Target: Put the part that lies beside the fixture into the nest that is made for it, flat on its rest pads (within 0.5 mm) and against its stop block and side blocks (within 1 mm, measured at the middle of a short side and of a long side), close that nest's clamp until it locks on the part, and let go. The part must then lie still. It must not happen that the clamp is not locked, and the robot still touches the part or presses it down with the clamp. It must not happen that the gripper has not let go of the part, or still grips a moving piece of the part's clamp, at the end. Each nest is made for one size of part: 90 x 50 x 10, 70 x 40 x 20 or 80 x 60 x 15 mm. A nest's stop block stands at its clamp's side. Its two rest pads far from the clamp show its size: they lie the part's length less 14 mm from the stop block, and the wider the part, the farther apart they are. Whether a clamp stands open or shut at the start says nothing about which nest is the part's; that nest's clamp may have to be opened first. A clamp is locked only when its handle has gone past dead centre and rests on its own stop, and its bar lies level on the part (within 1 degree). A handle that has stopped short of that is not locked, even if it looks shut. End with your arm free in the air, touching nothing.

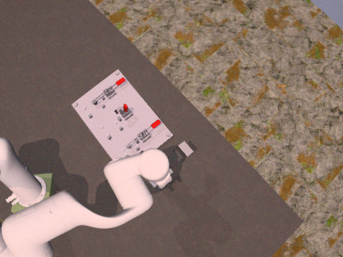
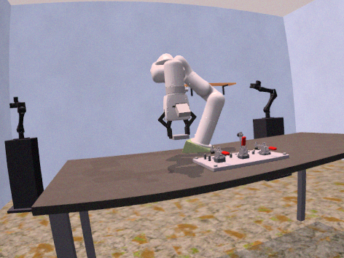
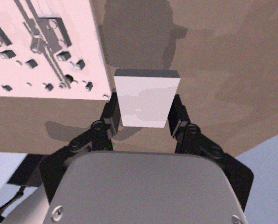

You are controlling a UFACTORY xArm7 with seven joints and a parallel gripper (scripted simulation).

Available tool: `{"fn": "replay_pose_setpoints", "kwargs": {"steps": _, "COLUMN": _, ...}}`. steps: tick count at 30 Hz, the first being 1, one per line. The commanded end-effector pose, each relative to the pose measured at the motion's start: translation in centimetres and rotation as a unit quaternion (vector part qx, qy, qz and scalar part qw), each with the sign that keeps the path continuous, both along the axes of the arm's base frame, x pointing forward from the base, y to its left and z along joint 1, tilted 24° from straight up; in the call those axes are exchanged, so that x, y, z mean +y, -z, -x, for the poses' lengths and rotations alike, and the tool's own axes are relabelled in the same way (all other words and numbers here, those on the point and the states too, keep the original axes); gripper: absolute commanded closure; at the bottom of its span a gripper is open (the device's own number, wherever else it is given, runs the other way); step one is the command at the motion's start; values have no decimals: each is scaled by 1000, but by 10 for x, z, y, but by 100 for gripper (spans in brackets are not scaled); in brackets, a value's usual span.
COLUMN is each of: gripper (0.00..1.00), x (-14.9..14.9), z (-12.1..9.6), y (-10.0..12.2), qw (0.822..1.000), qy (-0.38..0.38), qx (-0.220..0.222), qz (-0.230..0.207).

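Observation:
My gripper [image 2: 178, 135] [image 3: 144, 102] is shut on the part [image 1: 186, 148] [image 2: 181, 136] [image 3: 146, 100], a pale grey rectangular block. It holds the block level, well above the table, beside the near end of the fixture plate [image 1: 109, 117] [image 2: 255, 159] [image 3: 85, 30]. The plate carries three toggle clamps with red handles. The two outer handles [image 1: 120, 80] [image 1: 155, 123] lie flat. The middle handle [image 1: 125, 107] [image 2: 243, 141] stands upright. In the wrist view the plate's corner, with one clamp and several small blocks, lies up and to the left of the part.
The dark table [image 1: 54, 48] [image 2: 127, 179] ends at an edge close to the right of the plate in the overhead view. The arm's green base [image 1: 45, 186] [image 2: 193, 148] stands behind the plate. Two camera stands [image 2: 20, 165] [image 2: 267, 122] stand off the table.

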State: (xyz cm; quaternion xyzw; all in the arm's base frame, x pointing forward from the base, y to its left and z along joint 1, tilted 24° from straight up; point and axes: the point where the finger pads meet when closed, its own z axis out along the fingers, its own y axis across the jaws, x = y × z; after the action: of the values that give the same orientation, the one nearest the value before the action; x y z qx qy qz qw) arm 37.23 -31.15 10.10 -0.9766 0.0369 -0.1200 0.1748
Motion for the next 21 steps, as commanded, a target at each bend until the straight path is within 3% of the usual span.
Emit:
{"fn": "replay_pose_setpoints", "kwargs": {"steps": 1, "gripper": 100, "x": -1, "z": 0, "y": -2, "qw": 1000, "qy": 3, "qx": -1, "qz": 1}}
{"fn": "replay_pose_setpoints", "kwargs": {"steps": 21, "gripper": 100, "x": 2, "z": 8, "y": 8, "qw": 1000, "qy": 3, "qx": -1, "qz": 1}}
